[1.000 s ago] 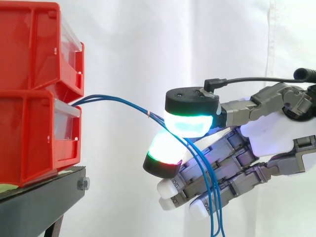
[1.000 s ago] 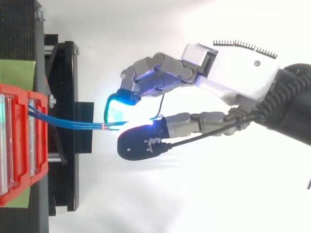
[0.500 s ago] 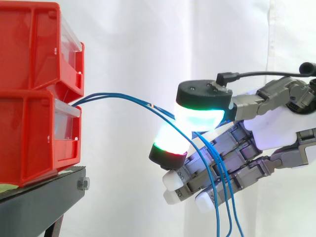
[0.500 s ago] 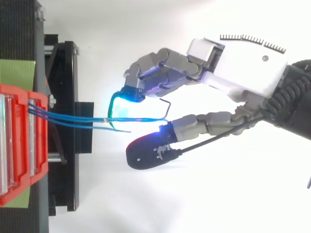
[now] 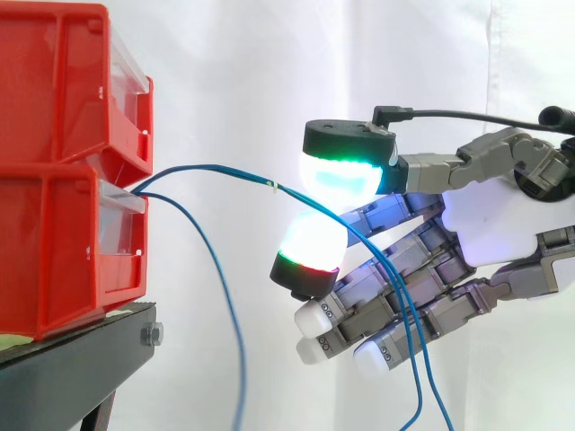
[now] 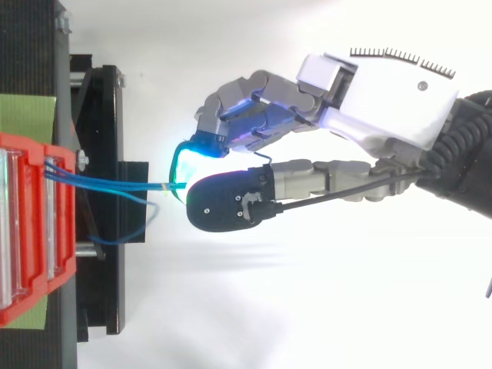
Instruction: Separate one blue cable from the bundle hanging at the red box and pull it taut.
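Thin blue cables come out of the lower red bin (image 5: pixel 63 242) at its front. Two of them (image 5: pixel 225 171) arch rightward, pass between the glowing thumb pad (image 5: pixel 346 175) and a glowing finger pad (image 5: pixel 313 244), then trail down across the other fingers. A third blue cable (image 5: pixel 220 287) hangs free, dropping close to the bin; from above it forms a loose loop (image 6: pixel 123 241). My hand (image 5: pixel 503 224) reaches in from the right, thumb on top, pinching the two cables a short way from the bin. In the top view the held cables (image 6: pixel 115 186) run nearly straight to the hand (image 6: pixel 384 92).
Two red bins are stacked on a black stand (image 5: pixel 81 368) at the left, with a white curtain behind. From above, the stand's frame (image 6: pixel 100 115) juts out under the cables. Open space lies between the bins and the hand.
One blue cable has slipped out of the hand and now hangs down beside the bin. The thumb has moved over the finger pad, with two cables between them.
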{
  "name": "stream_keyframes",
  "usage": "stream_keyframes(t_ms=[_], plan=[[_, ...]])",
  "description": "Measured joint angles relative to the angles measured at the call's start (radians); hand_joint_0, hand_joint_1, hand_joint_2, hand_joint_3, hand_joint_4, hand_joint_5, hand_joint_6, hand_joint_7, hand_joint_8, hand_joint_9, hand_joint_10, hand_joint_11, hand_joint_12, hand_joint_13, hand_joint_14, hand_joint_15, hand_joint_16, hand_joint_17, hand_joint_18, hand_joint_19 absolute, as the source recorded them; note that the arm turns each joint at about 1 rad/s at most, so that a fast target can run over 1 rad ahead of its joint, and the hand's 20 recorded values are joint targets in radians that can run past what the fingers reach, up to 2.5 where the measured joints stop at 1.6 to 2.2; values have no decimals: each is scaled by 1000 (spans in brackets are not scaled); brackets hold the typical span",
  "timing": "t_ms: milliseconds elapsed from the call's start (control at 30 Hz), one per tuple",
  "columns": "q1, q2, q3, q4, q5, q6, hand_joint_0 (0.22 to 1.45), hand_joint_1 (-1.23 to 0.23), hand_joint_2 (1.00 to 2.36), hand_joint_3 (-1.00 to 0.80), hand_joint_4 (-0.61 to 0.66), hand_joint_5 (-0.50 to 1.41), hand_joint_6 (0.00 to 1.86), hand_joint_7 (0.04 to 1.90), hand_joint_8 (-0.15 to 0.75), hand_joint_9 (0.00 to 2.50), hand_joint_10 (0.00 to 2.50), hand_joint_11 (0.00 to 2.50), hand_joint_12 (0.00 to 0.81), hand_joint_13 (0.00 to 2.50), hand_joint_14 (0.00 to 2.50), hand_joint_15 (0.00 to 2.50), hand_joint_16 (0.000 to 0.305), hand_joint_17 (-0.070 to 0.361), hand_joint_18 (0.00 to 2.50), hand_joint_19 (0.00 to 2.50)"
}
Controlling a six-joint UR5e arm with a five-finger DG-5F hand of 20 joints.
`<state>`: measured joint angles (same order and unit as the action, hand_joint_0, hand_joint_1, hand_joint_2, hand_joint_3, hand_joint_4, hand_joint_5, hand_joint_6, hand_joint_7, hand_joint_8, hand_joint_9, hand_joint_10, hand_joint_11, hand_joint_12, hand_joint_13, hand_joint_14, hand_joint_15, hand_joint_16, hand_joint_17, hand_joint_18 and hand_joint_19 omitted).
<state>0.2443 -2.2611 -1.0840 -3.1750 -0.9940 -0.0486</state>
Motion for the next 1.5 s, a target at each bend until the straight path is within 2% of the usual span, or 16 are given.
stream_keyframes(t_ms=[233,300,500,667,967,1067,1500], plan=[[0,0,5,-9,0,0,677,-656,1009,-416,159,-241,884,938,284,631,17,482,218,378,1,79,31,70,522,397],[0,0,5,-9,0,0,621,-671,1000,-500,158,-244,878,935,281,632,17,491,220,382,3,90,31,71,521,403],[0,0,5,-10,1,1,588,-651,1000,-500,164,-245,869,932,293,694,18,577,225,398,4,100,32,72,526,403],[0,0,5,-10,1,2,664,-657,1003,-465,147,-241,870,928,292,778,21,752,225,418,4,101,32,72,540,395],[0,0,5,-11,3,3,666,-648,1002,-480,147,-240,872,925,301,892,20,1049,220,484,7,174,32,71,563,388],[0,0,5,-11,4,3,665,-654,1002,-484,151,-240,871,922,301,907,20,1091,211,547,10,260,31,71,588,447],[0,0,5,-11,5,3,678,-663,1003,-473,144,-240,868,915,290,925,16,1187,212,597,12,348,32,71,606,462]])
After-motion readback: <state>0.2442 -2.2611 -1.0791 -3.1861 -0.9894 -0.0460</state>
